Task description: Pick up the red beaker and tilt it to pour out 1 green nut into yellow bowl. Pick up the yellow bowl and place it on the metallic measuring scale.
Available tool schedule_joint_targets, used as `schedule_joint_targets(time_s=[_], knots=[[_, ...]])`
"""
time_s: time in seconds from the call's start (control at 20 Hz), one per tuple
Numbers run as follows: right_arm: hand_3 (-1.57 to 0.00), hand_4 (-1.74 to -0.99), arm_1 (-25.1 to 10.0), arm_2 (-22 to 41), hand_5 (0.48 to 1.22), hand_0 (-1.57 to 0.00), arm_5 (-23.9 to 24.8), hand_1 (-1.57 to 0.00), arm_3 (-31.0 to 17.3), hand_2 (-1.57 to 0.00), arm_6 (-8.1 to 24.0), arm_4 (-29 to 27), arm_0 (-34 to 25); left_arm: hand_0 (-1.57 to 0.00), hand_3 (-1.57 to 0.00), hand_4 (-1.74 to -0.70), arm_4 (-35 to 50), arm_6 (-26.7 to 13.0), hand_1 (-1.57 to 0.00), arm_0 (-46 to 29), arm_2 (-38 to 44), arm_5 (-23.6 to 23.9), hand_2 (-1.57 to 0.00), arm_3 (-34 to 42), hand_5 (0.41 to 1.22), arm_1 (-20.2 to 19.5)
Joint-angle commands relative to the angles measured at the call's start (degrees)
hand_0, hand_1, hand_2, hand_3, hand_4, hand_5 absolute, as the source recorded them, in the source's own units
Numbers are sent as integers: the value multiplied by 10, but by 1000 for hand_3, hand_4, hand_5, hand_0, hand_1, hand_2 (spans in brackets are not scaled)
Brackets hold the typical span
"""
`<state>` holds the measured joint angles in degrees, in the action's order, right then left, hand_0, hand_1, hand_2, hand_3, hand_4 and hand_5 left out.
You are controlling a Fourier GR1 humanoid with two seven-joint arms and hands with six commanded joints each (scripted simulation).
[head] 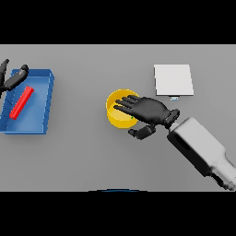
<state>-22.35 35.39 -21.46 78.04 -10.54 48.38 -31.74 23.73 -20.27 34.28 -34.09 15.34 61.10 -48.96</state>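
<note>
Right hand (147, 109): fingers straight, spread over yellow bowl (118, 109), likely positioned for grasp before transfer to scale (173, 80). Green nut possibly visible at bowl edge, unclear. Red beaker (22, 102) laid in blue tray (46, 80); left hand (13, 77) beside it, fingers relaxed.

Yellow bowl (116, 113), blue tray (44, 99), seemingly red beaker (22, 102).

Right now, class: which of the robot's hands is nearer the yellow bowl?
Right. The right hand reaches over the yellow bowl; the left hand is far off at the blue tray.
</note>
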Motion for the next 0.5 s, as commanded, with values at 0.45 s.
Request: schedule_joint_targets(time_s=[0.45], knots=[[1,-1270,20,62,727,1,-46,1,-112,1,-17,46,-85,1,1,-721,9,11,1,-8,10,-5,1,5,682,-13]])
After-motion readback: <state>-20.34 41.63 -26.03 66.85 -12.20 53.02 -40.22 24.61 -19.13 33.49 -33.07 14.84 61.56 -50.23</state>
